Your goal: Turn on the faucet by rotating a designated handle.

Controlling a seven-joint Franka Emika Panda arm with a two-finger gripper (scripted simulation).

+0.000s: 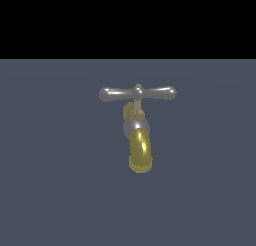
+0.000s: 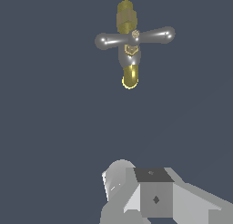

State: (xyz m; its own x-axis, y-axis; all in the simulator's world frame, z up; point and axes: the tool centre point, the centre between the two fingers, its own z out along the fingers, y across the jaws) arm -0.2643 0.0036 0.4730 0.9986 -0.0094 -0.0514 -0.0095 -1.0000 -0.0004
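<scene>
Gripper (image 2: 150, 198) well apart from handle (image 2: 134, 37)

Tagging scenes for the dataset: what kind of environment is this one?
Most likely a bare simulated test scene, not a real kitchen or bathroom. A lone faucet with a silver crossbar handle stands on a flat, featureless grey-blue floor, under a black void; no sink or walls.

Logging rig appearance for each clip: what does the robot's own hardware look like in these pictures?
Only the wrist view shows any of it: the gripper appears as pale grey-white, blocky, faceted simulator geometry, with a rounded light grey part beside a boxy block. That block has a darker top face and a small dark diamond mark on its front. No cables or fingertips are visible. The exterior view shows no arm.
</scene>
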